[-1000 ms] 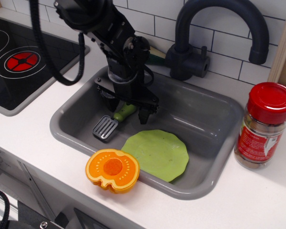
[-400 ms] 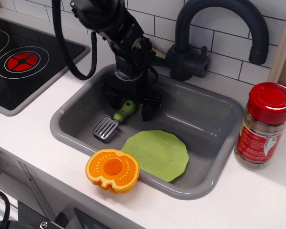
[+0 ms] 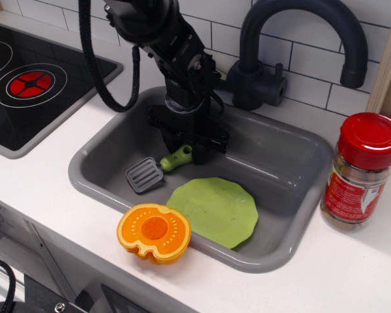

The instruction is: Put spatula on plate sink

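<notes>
The spatula (image 3: pixel 158 167) lies on the floor of the grey sink (image 3: pixel 281 171), with its grey slotted head to the left and its lime-green handle pointing right. My gripper (image 3: pixel 186 150) reaches down into the sink, and its fingers are closed around the end of the handle. The light-green plate (image 3: pixel 215 210) lies flat in the sink's front part, just right of and in front of the spatula, apart from it. The arm hides the sink's back-left wall.
An orange halved-fruit toy (image 3: pixel 154 231) sits on the sink's front rim beside the plate. A dark faucet (image 3: pixel 267 72) stands behind the sink. A red-lidded spice jar (image 3: pixel 360 171) is on the counter at right. The black stovetop (image 3: pixel 32 85) is at left.
My gripper has moved right and its fingers have narrowed onto the handle. The spatula has turned, and its handle now swings toward the right.
</notes>
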Available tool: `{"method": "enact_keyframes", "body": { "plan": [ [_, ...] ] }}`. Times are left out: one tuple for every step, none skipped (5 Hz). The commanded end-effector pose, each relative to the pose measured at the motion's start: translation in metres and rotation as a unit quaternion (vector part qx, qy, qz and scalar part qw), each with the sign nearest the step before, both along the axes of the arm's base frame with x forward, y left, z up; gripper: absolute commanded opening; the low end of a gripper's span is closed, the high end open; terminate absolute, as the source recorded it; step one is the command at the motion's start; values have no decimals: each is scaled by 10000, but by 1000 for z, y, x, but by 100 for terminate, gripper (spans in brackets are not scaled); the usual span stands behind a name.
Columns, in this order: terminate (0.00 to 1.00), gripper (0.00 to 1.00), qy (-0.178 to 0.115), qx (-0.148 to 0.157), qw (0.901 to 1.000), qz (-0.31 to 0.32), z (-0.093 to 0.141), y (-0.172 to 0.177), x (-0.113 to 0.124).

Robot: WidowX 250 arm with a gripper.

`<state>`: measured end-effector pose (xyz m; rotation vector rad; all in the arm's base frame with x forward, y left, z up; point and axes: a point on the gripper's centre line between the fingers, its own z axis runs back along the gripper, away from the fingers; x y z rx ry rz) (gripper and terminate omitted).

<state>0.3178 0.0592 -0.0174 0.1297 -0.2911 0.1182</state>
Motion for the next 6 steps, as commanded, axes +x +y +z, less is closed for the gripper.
{"method": "enact_keyframes", "body": {
  "plan": [
    [0,0,-262,132,9995,67,34,7,1],
    [0,0,-548,186,9983,119,56,4,2],
    [0,0,-597,41,9981,153,69,-6,3],
    [0,0,-609,9,9981,100,68,-26,-3],
    [0,0,-548,-146,9982,195,66,-52,-5],
    [0,0,-487,-237,9981,287,60,-77,-8]
  ]
}}
